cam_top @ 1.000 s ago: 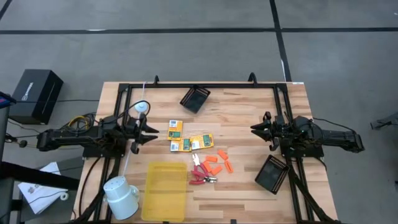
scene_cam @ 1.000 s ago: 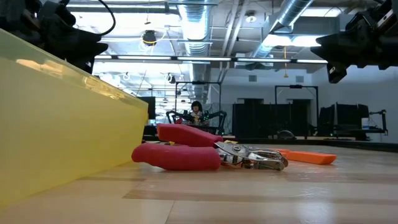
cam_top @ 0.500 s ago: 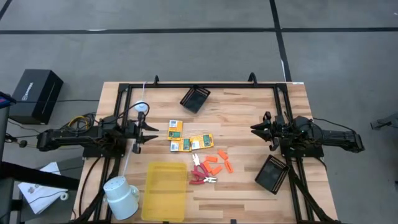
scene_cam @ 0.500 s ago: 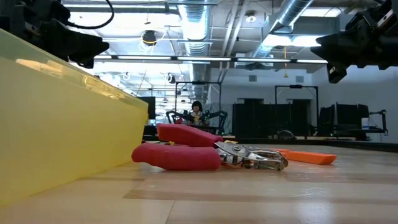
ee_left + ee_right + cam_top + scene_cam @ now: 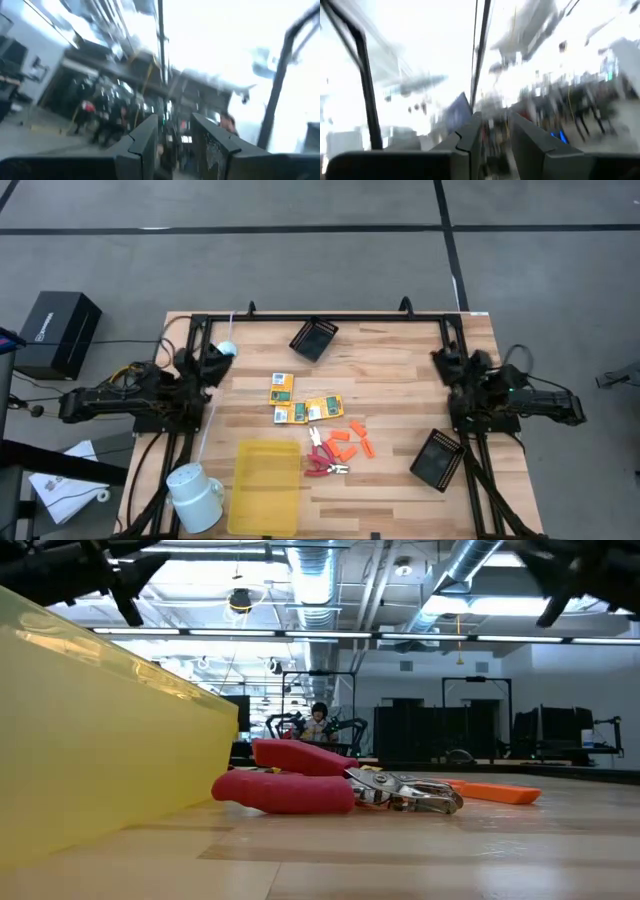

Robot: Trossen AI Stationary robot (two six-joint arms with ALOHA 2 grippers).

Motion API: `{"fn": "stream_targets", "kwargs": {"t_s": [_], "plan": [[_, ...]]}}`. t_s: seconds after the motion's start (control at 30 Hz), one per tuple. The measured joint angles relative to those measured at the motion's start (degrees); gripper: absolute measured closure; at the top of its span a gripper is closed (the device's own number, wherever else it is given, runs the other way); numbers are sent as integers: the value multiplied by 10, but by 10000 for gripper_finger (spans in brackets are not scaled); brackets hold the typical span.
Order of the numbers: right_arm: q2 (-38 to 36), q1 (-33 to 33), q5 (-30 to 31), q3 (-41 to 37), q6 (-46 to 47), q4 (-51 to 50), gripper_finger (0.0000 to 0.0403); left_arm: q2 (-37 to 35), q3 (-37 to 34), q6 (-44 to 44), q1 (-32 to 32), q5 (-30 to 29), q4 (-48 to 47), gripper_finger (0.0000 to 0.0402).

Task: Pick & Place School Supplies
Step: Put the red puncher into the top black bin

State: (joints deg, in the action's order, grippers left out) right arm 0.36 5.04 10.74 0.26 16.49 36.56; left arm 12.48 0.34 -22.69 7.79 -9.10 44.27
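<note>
Beside the translucent yellow plastic tray [image 5: 265, 487] lie the red-handled scissor-like tool [image 5: 323, 468], stubby orange pieces [image 5: 352, 444] and flat yellow-and-green packets [image 5: 302, 405], grouped for picking. My left gripper [image 5: 174, 145] and right gripper [image 5: 494, 140] stand slightly parted, empty, well back.

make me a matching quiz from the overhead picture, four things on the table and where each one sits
Things:
1. yellow tray
2. white mug
3. red-handled tool
4. yellow-and-green packets

Places:
A. front left corner of the table
B. just right of the tray
C. mid-table, beyond the tool
D. front edge, right of the mug

Pairs: 1-D, 2-A, 3-B, 4-C
</note>
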Motion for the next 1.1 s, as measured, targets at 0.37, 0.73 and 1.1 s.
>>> {"fn": "stream_targets", "kwargs": {"t_s": [0.37, 0.73, 1.1], "plan": [[0, 0, 13, 0, -53, 158, 315, 0, 0, -59, 0, -21, 22, 291], [0, -1, 14, 0, -7, 169, 315, 46, 0, -87, 0, -73, 28, 291], [55, 0, 93, 99, 16, 95, 315, 148, 94, -94, 0, -55, 138, 302]]}}
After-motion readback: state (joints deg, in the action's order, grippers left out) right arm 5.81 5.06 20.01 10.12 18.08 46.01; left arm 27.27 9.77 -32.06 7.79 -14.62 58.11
